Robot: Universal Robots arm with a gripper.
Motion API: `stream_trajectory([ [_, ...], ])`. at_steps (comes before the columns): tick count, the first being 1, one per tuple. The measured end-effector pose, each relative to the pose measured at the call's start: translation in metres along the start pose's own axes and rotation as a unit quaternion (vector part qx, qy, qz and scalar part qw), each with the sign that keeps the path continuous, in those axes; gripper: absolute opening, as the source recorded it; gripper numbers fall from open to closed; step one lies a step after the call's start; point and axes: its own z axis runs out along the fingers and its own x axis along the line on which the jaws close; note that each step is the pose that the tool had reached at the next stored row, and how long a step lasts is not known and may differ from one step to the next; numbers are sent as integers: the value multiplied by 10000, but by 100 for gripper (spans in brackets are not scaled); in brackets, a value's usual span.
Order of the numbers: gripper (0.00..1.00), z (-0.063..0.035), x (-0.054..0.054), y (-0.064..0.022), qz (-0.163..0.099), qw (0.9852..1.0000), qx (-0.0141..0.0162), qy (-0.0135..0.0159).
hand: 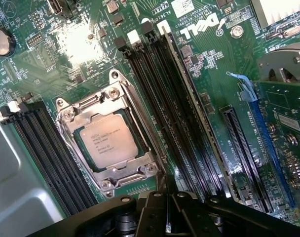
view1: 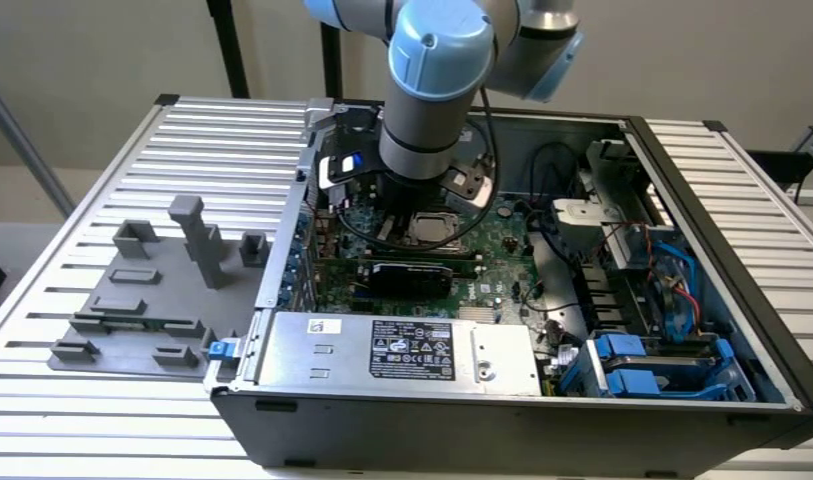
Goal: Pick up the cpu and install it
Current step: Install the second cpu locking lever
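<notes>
One cpu [hand: 108, 143] lies seated in the socket frame [hand: 106, 140] on the green motherboard [hand: 209, 74], and we count two banks of black memory slots [hand: 169, 108] flanking it. Our arm [view1: 433, 90] hides most of the socket from outside; the jaws are closed.

Open computer case [view1: 726, 300] on slatted table [view1: 59, 420]: green motherboard [view1: 493, 255], cpu [view1: 433, 227] seated in socket frame beneath robot arm [view1: 433, 90]; silver power supply [view1: 393, 350]; grey fixture [view1: 146, 300] on the exterior view's left.
</notes>
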Motion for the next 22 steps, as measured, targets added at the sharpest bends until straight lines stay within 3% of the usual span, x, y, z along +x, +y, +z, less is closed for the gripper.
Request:
stream_trajectory([
  [6,11,21,20,-13,7,9999,-65,-104],
  [8,11,20,21,-13,8,9999,-76,-125],
  [16,11,-114,43,-36,10,9999,-84,-141],
  [22,11,-119,44,-37,10,9999,-85,-143],
])
